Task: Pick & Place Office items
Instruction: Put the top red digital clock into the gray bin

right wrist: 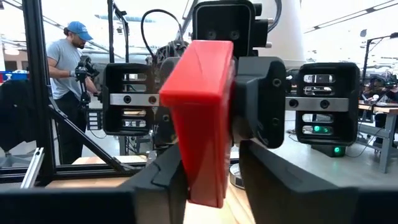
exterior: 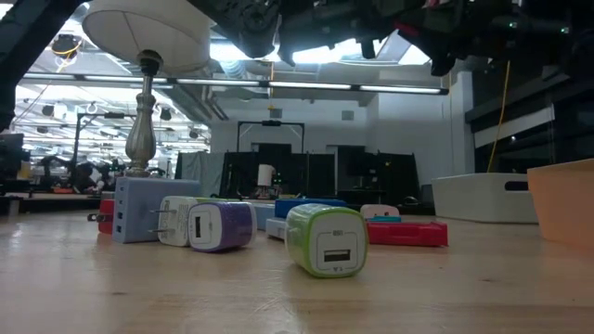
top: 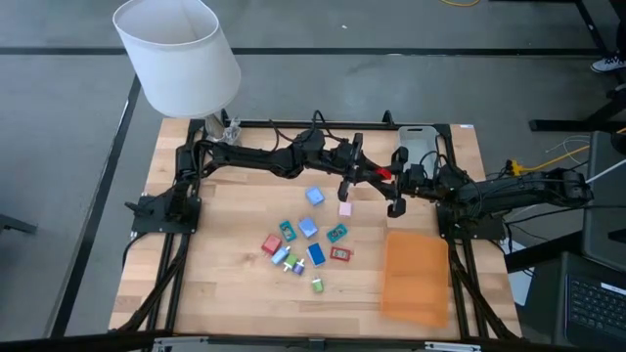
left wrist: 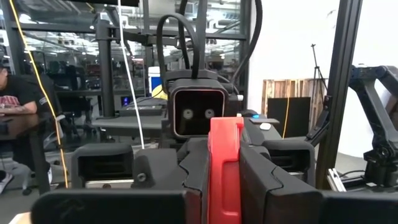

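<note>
Jaws of both arms meet over the middle of the table [top: 225,303], and a red item [top: 380,174] sits between them. From above, the left gripper [top: 358,176] reaches in from the left and is clamped tight on one end of that red piece, while the right gripper [top: 399,186] faces it from the right with its jaws narrowed around the other end. Below them, the other office items [top: 305,242] lie scattered on the wood: blue, pink, red, teal and green pieces, grouped loosely together. An orange bin stands near the right edge, a grey tray [top: 421,140] at the far side, and a white lamp [top: 178,54] at the far left corner.

At table height, a green charger block [exterior: 327,239] stands nearest, with a purple and white one [exterior: 221,225] and a pale blue one [exterior: 139,210] beside it; both arms hang dark overhead.

Past the left wrist, the red item [left wrist: 224,168] stands upright, squeezed between its dark fingers [left wrist: 273,186], with the other arm's camera straight ahead.

Past the right wrist, the red item [right wrist: 200,118] fills the centre, held by the opposite gripper, with the near fingers [right wrist: 165,180] close on either side; whether they press it I cannot tell. A person [right wrist: 71,68] stands in the room behind.
</note>
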Motion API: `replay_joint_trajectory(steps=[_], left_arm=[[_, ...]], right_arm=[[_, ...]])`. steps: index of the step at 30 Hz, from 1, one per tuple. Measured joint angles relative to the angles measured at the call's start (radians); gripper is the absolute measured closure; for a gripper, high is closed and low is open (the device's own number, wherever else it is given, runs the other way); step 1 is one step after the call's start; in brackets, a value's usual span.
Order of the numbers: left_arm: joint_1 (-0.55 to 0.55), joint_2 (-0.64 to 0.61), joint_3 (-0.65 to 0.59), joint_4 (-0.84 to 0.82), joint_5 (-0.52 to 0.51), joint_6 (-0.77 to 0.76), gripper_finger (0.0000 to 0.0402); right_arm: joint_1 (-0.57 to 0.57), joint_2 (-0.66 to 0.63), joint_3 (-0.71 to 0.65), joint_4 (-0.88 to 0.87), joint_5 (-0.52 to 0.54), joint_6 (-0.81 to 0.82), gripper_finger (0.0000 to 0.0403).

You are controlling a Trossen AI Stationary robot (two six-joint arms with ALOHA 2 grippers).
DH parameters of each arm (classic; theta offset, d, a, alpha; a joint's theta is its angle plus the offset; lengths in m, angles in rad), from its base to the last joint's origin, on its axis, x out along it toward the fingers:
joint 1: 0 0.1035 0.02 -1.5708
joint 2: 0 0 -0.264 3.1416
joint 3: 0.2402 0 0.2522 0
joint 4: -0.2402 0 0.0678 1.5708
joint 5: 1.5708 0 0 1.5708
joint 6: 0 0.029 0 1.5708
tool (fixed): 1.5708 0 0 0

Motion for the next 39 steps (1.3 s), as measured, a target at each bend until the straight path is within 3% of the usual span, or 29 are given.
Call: replay_joint_trajectory(steps=[6,21,33,39], left_arm=[[0.004,0.0,0.0,0.001,-0.002,0.012,0.0357],[0.005,0.0,0.0,-0.003,0.029,-0.002,0.0319],[0.088,-0.009,0.0,-0.074,0.016,0.058,0.0232],[0.101,-0.009,0.001,-0.115,-0.058,0.178,0.021]], right_arm=[[-0.001,-0.001,0.0,-0.003,0.014,-0.011,0.0341],[-0.001,-0.001,0.0,-0.011,0.003,-0.029,0.0343],[-0.005,-0.001,0.0,-0.049,0.039,-0.022,0.0344],[-0.031,-0.025,0.0,-0.149,0.164,-0.023,0.0344]])
